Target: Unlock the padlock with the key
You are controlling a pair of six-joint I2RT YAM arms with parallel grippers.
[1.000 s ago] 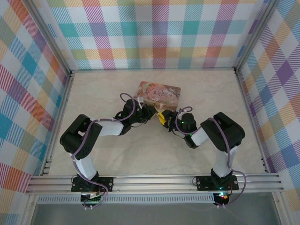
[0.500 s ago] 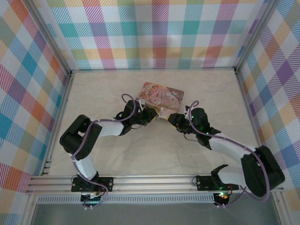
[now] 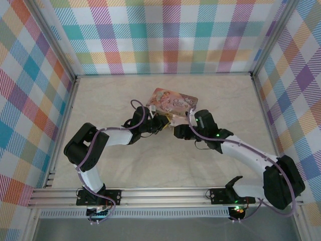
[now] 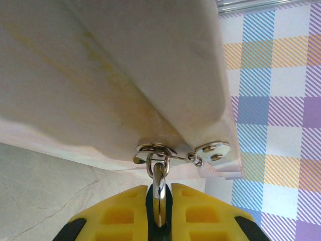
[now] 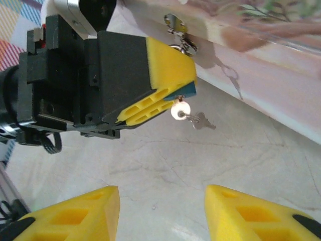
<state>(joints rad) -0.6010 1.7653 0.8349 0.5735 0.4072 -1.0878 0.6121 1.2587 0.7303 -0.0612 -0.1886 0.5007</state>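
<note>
My left gripper (image 4: 159,202), ribbed yellow pads pinching the bluish metal padlock (image 5: 188,90), thin silvery key (image 5: 200,121) dangling beside it, my right gripper (image 5: 161,211) spread wide

The top camera sits high up behind the arm bases (image 3: 98,196) and looks down and forward over the whole table (image 3: 125,165). It's far enough back that the plaid walls (image 3: 170,35) frame three sides and the pink tin (image 3: 173,102) sits small mid-frame.

The left wrist cam is jammed right up against that tin. It looks out past the left gripper (image 4: 159,201) at the tin's wall and hasp (image 4: 155,149).

The right wrist cam hangs low and close, facing across the table at the tin's front, with the right gripper (image 5: 163,206) spread wide along its bottom edge.

Both wrist views share the hasp and the left gripper's yellow pads (image 5: 165,65). The right one also catches the padlock (image 5: 186,89) pinched between those pads. All three share the tin.
</note>
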